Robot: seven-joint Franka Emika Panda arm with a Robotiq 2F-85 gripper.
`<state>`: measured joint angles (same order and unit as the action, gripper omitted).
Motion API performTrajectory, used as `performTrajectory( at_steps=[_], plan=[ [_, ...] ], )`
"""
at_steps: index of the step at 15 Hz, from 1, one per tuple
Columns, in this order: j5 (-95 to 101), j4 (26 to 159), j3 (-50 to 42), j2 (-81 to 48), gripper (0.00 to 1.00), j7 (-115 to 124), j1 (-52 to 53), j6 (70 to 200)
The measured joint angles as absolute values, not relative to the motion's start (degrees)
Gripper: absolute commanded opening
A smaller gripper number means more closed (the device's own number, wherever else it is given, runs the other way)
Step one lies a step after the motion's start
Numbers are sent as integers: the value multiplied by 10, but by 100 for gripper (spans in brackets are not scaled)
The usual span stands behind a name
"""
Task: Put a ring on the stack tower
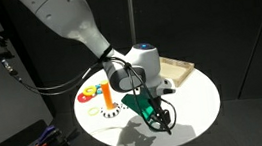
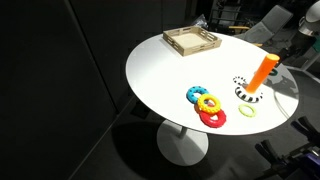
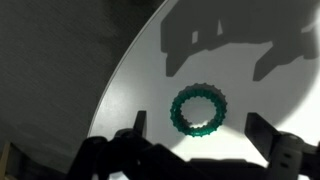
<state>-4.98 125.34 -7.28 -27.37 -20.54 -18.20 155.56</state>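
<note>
Looking down through the wrist view, we are seeing the gripper (image 3: 198, 122) hanging open, its two dark fingers (image 3: 140, 128) spread wide. The ring (image 3: 198, 110) is lying flat on the white surface (image 3: 140, 85) in the gap between them, dark green with a ridged edge and an open centre. It is touching neither finger, and the gripper's shadow is falling across the surface beyond it.

In an exterior view, we are finding the gripper (image 1: 159, 117) low over the near part of the round surface, with the white arm (image 1: 69, 20) reaching down from above. Something green is showing at the fingertips there, but we cannot tell whether it is the ring.

The stack tower (image 1: 103, 94) is standing well apart from the gripper, its slim orange peg upright. In an exterior view the stack tower (image 2: 261, 72) is rising through a black-and-white checkered ring (image 2: 243, 90). A thin yellow-green ring (image 2: 246, 112) is lying just in front.

A cluster of blue, yellow and red rings (image 2: 207, 105) is sitting near the tower, and a shallow wooden tray (image 2: 195, 52) is resting toward the far edge.
</note>
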Motion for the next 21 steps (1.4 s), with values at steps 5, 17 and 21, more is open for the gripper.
performTrajectory(
  at_steps=[5,17,21],
  plan=[
    [-49,1231,-58,-312,100,-206,-193,1571],
    [-35,1192,-54,-356,100,-206,-193,1584],
    [-35,1192,-48,-361,86,-206,-193,1584]
  ],
)
